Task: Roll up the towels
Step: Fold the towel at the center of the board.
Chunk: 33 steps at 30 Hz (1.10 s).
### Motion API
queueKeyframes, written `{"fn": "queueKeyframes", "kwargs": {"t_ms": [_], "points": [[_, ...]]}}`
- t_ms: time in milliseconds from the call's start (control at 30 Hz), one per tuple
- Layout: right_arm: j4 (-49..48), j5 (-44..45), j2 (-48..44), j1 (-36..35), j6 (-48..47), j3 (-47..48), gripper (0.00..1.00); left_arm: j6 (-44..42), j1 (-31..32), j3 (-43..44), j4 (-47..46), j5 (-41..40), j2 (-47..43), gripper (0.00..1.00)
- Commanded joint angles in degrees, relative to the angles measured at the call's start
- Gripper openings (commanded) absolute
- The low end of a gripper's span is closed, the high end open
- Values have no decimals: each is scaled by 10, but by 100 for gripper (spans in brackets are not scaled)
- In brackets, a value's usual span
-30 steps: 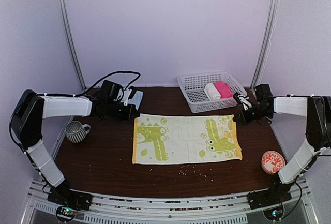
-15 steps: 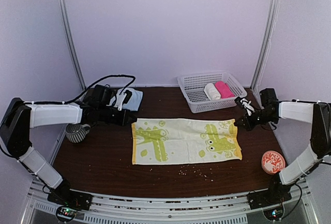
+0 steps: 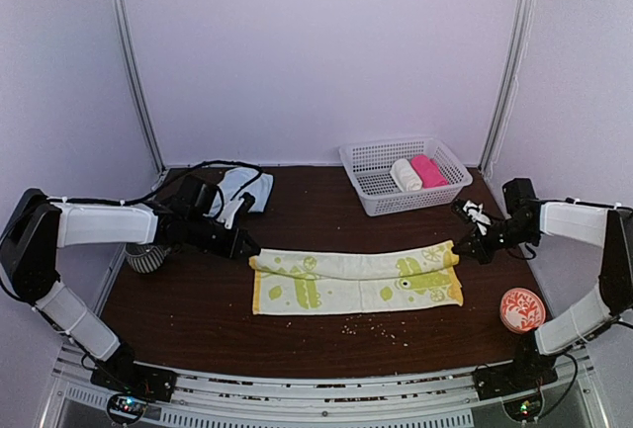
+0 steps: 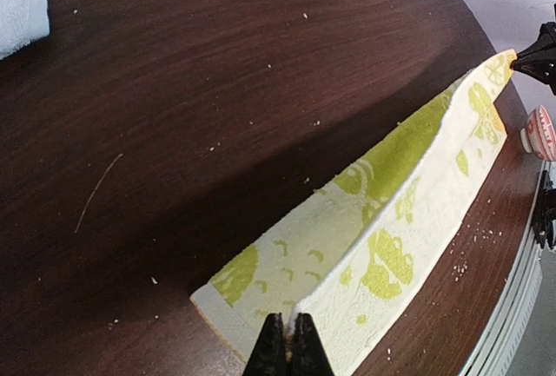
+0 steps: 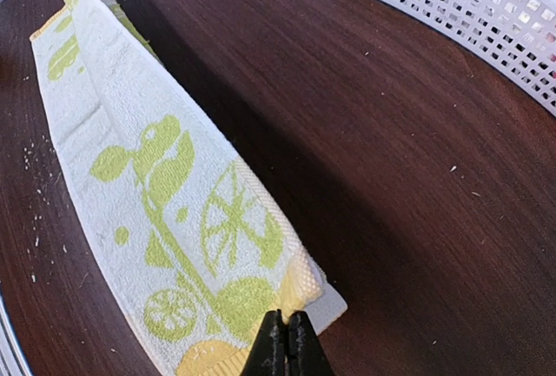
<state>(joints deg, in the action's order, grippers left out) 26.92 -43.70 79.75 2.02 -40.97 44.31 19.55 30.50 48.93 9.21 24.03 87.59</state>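
Observation:
The yellow-green and white patterned towel (image 3: 356, 278) lies across the middle of the table, its far long edge lifted and folded toward the near edge. My left gripper (image 3: 249, 248) is shut on the towel's far left corner (image 4: 300, 315). My right gripper (image 3: 461, 247) is shut on the far right corner (image 5: 300, 293). The towel (image 4: 408, 220) is held taut between the two grippers, tent-like, and it also shows in the right wrist view (image 5: 165, 211). The pale blue towel (image 3: 242, 189) lies crumpled at the back left, and its edge shows in the left wrist view (image 4: 19, 3).
A white basket (image 3: 371, 186) at the back right holds a cream roll (image 3: 406, 175) and a pink roll (image 3: 427, 170). A striped mug (image 3: 143, 258) stands at the left behind my left arm. A red patterned bowl (image 3: 521, 308) sits near the front right. Crumbs (image 3: 381, 327) lie before the towel.
Both grippers have moved toward the near edge with the towel's far corners, folding the far long edge over. The towel now looks about two thirds as deep.

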Motion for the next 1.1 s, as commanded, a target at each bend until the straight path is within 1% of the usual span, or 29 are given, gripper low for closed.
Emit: {"fn": "queueKeyframes", "kwargs": {"t_ms": [0,233,433,500,767,900,1067], "points": [[35,-10,-16,4,-85,-20,0,-16,4,-4,14,21,-3,0],[78,-23,-33,5,-163,-36,0,-31,12,3,41,39,23,0],[93,-27,-42,5,-185,-47,0,-47,22,6,70,38,51,0],[109,-37,-44,10,-210,-50,0,-50,25,6,74,38,55,0],[138,-57,-49,36,-263,-53,0,-59,26,6,84,34,53,0],[163,-69,-54,45,-287,-40,0,-64,27,11,88,34,39,0],[204,-74,-64,46,-331,-27,0,-88,27,34,115,36,41,0]]}}
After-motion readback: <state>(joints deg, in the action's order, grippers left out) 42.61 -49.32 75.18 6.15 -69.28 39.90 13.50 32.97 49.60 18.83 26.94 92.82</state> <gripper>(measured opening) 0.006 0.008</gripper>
